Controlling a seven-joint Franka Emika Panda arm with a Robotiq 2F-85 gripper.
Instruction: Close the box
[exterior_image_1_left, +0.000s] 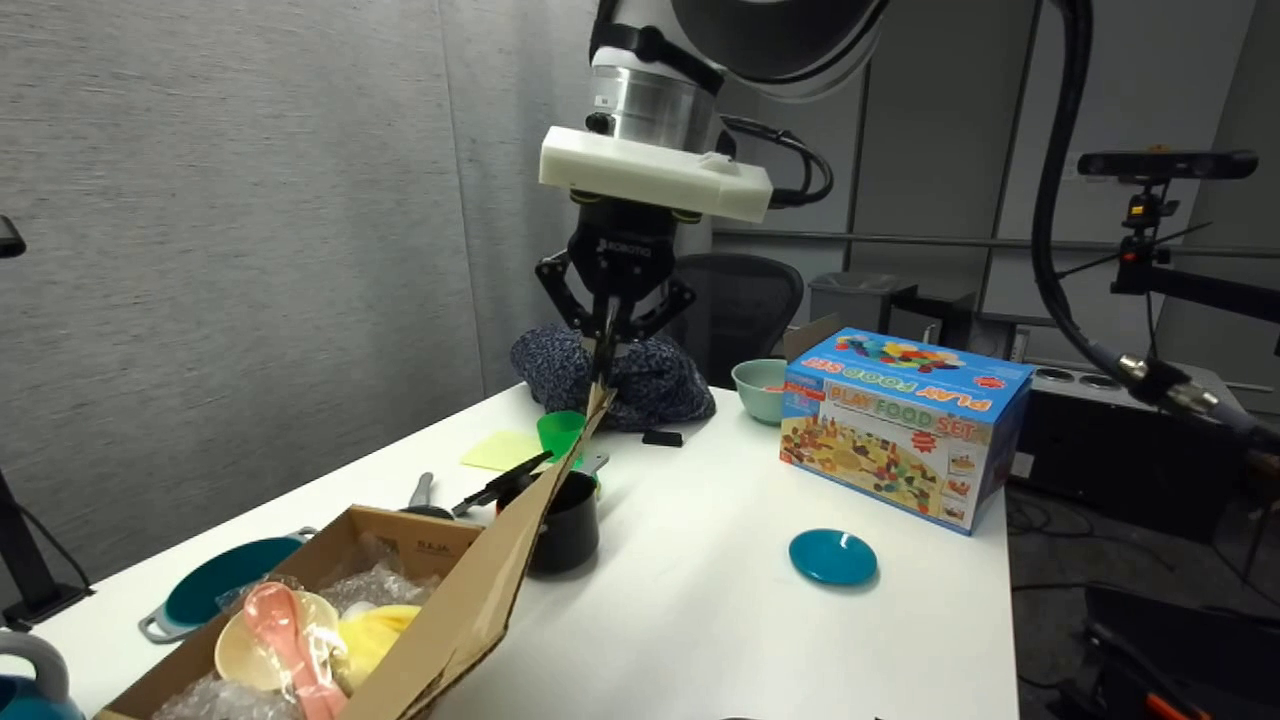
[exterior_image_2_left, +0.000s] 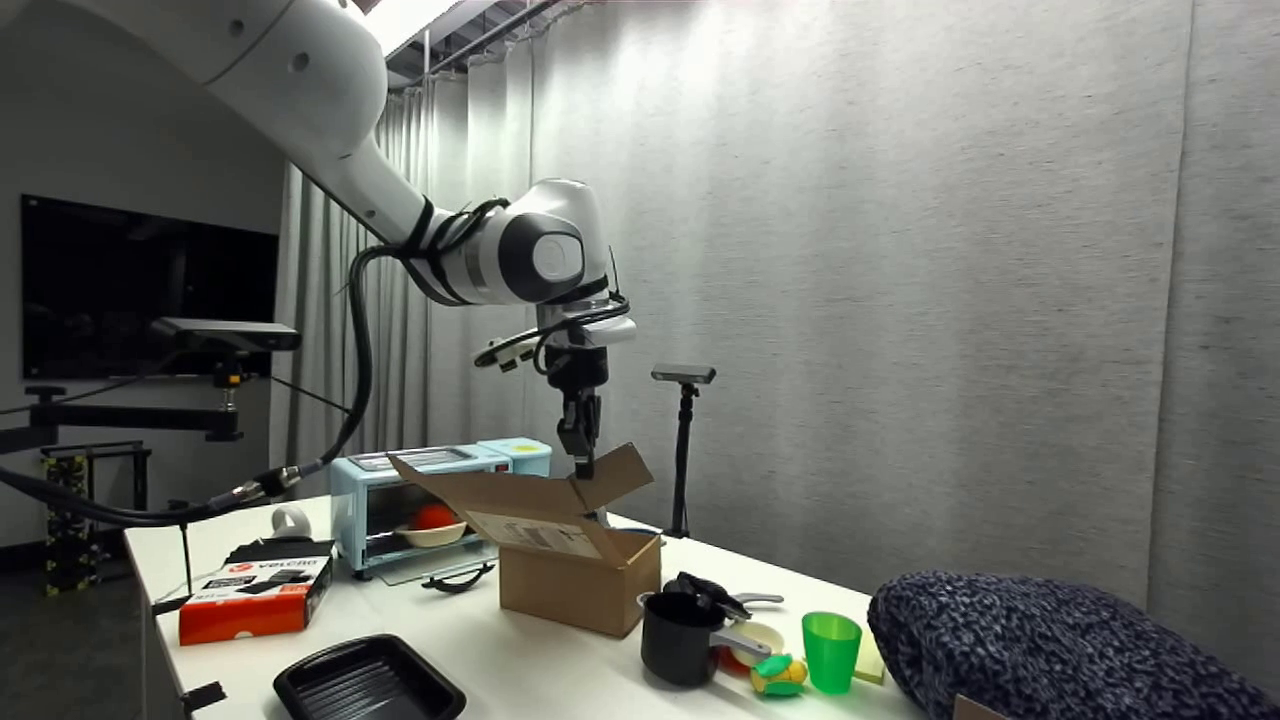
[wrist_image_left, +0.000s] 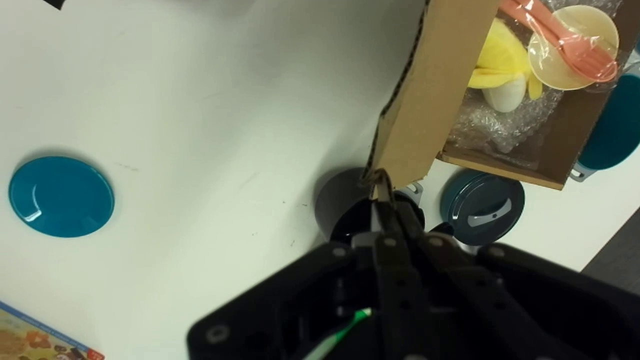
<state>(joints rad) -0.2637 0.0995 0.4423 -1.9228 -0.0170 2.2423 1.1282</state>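
Your hand (wrist_image_left: 394, 212) is clamped on the flap (wrist_image_left: 425, 100); in the wrist view the open box (wrist_image_left: 575, 130) lies up and right, so closing likely goes that way.

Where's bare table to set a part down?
Looks roomiest: white table between teal plate and box flap. Smaller strip: between that plate and Play Food Set box. Crowded: around the black pot, with box flap and green cup close by.

White arm (exterior_image_2_left: 310, 95), black cable (exterior_image_1_left: 1077, 60), black ROBOTIQ-marked gripper (exterior_image_1_left: 603, 362)
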